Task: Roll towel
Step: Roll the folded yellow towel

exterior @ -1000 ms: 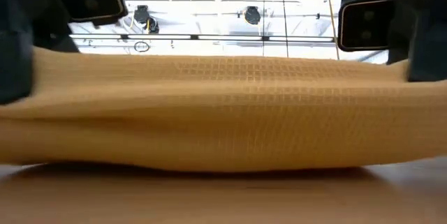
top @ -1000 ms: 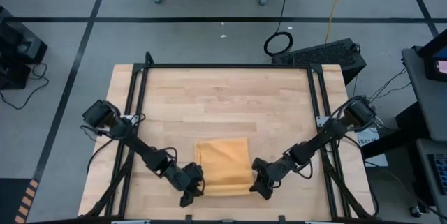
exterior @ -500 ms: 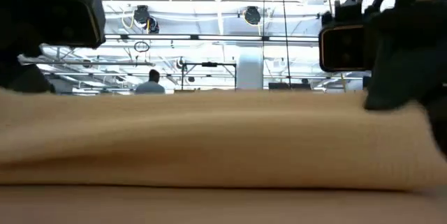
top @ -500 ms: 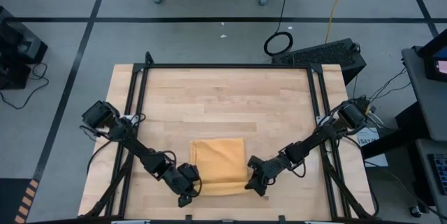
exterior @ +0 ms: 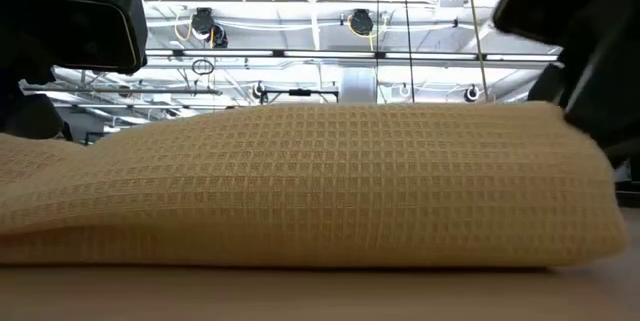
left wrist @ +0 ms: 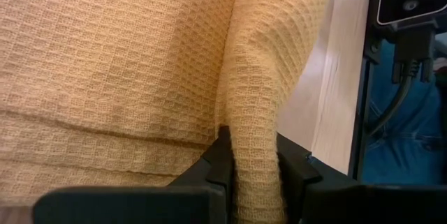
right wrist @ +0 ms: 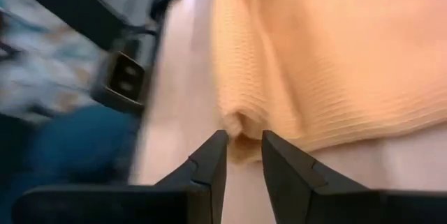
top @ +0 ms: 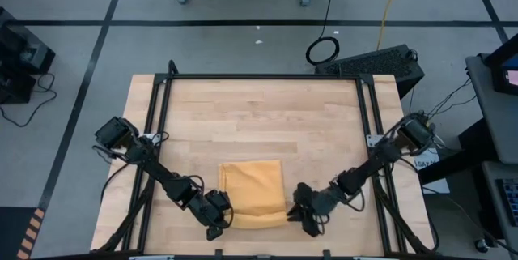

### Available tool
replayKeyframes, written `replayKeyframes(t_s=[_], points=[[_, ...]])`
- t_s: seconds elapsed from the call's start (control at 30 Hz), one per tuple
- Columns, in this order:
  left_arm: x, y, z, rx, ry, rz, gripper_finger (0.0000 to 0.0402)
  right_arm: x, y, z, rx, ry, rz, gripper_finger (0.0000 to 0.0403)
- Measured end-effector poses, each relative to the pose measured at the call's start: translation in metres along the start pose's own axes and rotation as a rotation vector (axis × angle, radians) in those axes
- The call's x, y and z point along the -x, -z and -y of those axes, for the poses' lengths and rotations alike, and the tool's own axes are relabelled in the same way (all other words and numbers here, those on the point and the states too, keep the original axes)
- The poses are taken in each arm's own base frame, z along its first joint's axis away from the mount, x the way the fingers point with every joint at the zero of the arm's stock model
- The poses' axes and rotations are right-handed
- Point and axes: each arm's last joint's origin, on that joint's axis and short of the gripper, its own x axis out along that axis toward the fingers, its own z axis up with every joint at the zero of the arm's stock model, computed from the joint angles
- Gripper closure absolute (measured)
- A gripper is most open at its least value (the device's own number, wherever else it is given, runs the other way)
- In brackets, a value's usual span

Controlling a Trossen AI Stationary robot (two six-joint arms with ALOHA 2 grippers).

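Item: the towel (top: 252,193), mustard waffle-weave cloth, folded on the bench (top: 259,114) near its front edge. Soft, light, limp; likely to sag and slump unless held at both ends. My left gripper (left wrist: 253,155) pinches a fold. My right gripper (right wrist: 243,153) has its fingers parted, clear of the hem.

No text, label or number can be read anywhere.

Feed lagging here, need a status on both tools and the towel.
Left tool shut on towel fold at near edge. Right tool parted, off the towel's corner. Towel folded, lying flat on table. Nothing in the way.
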Motion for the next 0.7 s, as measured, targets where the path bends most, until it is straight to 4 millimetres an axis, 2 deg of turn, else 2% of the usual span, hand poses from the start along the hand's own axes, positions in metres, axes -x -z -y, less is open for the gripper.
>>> replayKeyframes(t_s=[0.1,0.23,0.43,0.57,0.7], points=[[0.0,-0.001,0.0,0.001,0.006,0.008,0.0341,0.004,0.014,-0.012,0.213,0.069,0.058,0.032],[0.0,-0.002,0.002,0.01,0.023,0.023,0.0341,0.009,0.029,-0.03,0.398,0.074,0.144,0.0304],[0.0,-0.003,0.003,0.052,0.033,0.034,0.0341,0.013,0.033,-0.058,0.608,0.108,0.278,0.0213],[0.0,-0.003,0.003,0.075,0.035,0.033,0.0341,0.002,0.036,-0.066,0.742,0.144,0.284,0.0149],[0.0,-0.003,0.003,0.099,0.035,0.033,0.0341,-0.024,0.041,-0.062,0.807,0.186,0.253,0.0121]])
